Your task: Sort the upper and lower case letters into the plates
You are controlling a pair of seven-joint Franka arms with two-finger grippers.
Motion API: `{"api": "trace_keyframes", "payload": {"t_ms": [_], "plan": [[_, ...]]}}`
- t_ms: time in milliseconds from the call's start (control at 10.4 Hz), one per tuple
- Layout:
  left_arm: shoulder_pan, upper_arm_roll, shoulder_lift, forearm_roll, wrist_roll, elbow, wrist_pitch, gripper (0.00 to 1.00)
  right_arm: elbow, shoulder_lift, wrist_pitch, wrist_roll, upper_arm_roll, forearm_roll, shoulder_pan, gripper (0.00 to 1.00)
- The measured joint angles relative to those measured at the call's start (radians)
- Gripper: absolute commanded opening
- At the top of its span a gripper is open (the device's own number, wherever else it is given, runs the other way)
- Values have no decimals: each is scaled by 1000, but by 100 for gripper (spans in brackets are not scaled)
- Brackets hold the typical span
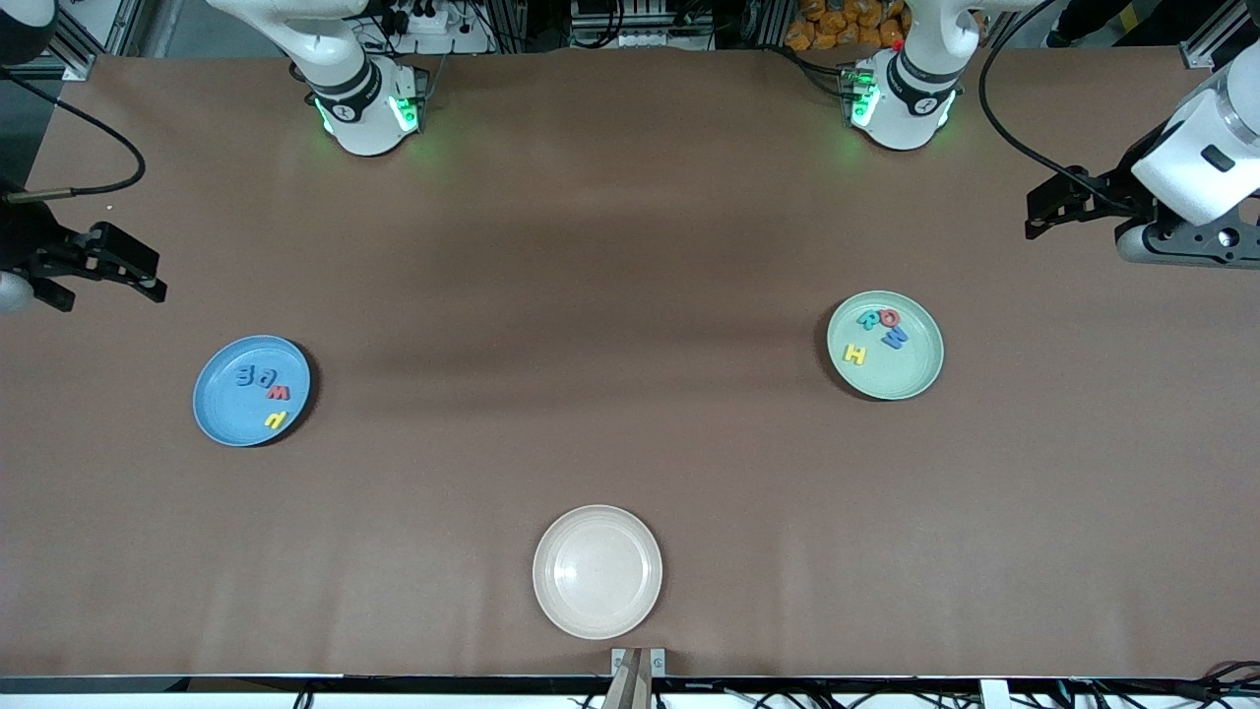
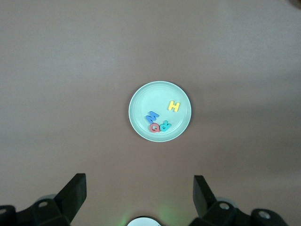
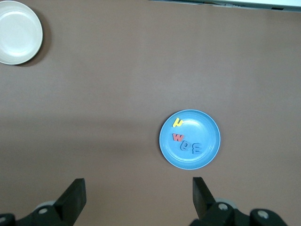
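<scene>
We are judging the sorting to be finished, since no letter is lying loose on the table (image 1: 630, 246); the step in hand is simply keeping both arms parked high and clear, so we are avoiding any sweep low over the plates that could scatter the letters.

The left end effector (image 1: 1048, 209) is hanging high over the table at the left arm's end, its fingers (image 2: 73, 190) spread apart and empty. The right end effector (image 1: 133, 266) is waiting likewise at the right arm's end, fingers (image 3: 202, 193) apart, gripping nothing.

The mint green plate (image 1: 920, 379) is carrying the capitals: yellow H (image 1: 855, 354), teal R (image 1: 870, 319), red Q (image 1: 888, 318) and blue W (image 1: 894, 337). The blue plate (image 1: 221, 414) is carrying the small letters: blue m (image 1: 243, 375), blue e (image 1: 264, 376), red w (image 1: 281, 393) and a yellow n-like piece (image 1: 275, 420). The cream plate (image 1: 598, 615), nearest the front camera, is sitting empty.
</scene>
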Motion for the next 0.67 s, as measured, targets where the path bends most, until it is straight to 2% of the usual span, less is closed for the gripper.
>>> {"api": "trace_keyframes", "payload": {"t_ms": [670], "plan": [[-3, 29, 27, 0, 3, 21, 50, 100, 9, 3, -34, 3, -10, 3, 2, 100]]}}
